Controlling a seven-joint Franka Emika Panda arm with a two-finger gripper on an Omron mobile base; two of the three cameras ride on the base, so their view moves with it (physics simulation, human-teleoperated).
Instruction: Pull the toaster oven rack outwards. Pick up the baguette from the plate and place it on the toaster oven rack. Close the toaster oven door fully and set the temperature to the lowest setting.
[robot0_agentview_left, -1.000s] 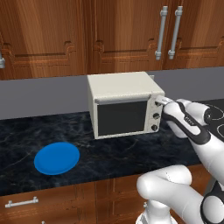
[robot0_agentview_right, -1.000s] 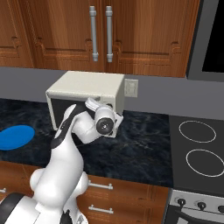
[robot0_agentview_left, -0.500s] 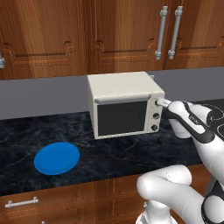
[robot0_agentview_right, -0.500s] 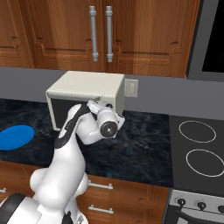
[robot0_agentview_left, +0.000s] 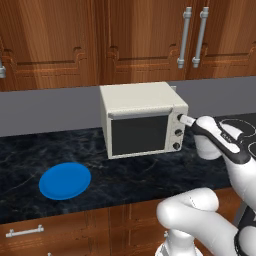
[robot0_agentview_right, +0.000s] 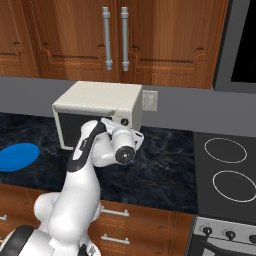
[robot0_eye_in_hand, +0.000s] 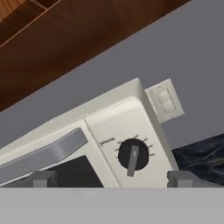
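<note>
Cupboards (robot0_agentview_left: 135, 40) of brown wood hang above and beyond the pincer; dark marble counter (robot0_agentview_left: 150, 175) runs below it; toaster oven (robot0_agentview_left: 142, 120) stands straight ahead of the pincer (robot0_agentview_left: 183, 119), its door (robot0_agentview_left: 139, 134) shut upright, dark glass facing out; plate (robot0_agentview_left: 65, 180), blue and bare, lies well off to the pincer's left on the counter; wall socket (robot0_eye_in_hand: 165, 100) sits just past the oven's far corner; top knob (robot0_eye_in_hand: 133, 155) lies just ahead of the fingertips (robot0_eye_in_hand: 43, 178), which stand wide apart, gripping nothing.
</note>
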